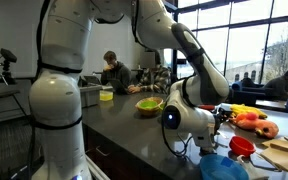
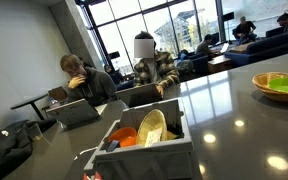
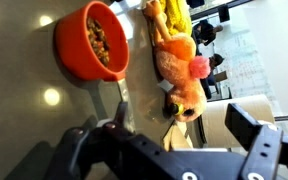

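We're hovering the gripper (image 3: pixel 162 128), fingers spread wide, orange plush toy (image 3: pixel 179 70) just ahead between them, and risking one fingertip clipping the red bowl (image 3: pixel 92 40) beside it.

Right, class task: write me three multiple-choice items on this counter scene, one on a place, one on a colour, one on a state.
1. In the wrist view, where is the red bowl from the orange plush toy? A left, apart; B on top; C underneath.
2. What colour is the far bowl on the counter? A black; B yellow-green; C purple.
3. How is the gripper? A shut on the toy; B shut on the red bowl; C open, empty.
Answers: 1 A, counter shows between them; 2 B, yellow rim, green inside; 3 C, fingers wide apart, gripping nothing.
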`<state>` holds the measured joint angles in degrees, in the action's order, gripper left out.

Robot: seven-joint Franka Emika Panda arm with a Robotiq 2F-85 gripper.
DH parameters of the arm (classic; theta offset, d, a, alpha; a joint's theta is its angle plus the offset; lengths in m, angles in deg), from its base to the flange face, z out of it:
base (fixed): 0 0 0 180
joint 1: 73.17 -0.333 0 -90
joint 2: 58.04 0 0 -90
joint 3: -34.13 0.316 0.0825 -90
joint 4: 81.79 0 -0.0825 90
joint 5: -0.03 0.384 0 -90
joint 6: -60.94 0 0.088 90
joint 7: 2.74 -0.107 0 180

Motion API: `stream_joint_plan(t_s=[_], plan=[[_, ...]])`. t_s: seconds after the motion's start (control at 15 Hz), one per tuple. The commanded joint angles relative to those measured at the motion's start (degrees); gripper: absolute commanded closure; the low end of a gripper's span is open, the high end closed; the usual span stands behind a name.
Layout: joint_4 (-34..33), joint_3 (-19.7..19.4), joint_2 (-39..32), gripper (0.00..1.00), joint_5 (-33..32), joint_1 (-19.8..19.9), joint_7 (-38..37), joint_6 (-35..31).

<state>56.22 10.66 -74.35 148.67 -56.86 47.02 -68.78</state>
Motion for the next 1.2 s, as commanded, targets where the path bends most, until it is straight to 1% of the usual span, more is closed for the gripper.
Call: stream_joint_plan(t_s=[0.0,0.67,1.13], plan=[[-1.3,-0.4,-0.2,0.00,-0.3,-0.4,-0.3,-1.8],[-0.3,-0.3,-0.7,0.00,-0.2,-0.7,-0.3,-2.5],[-1.0,-0.4,-1.3,0.00,-0.2,-0.9,-0.5,-2.3]])
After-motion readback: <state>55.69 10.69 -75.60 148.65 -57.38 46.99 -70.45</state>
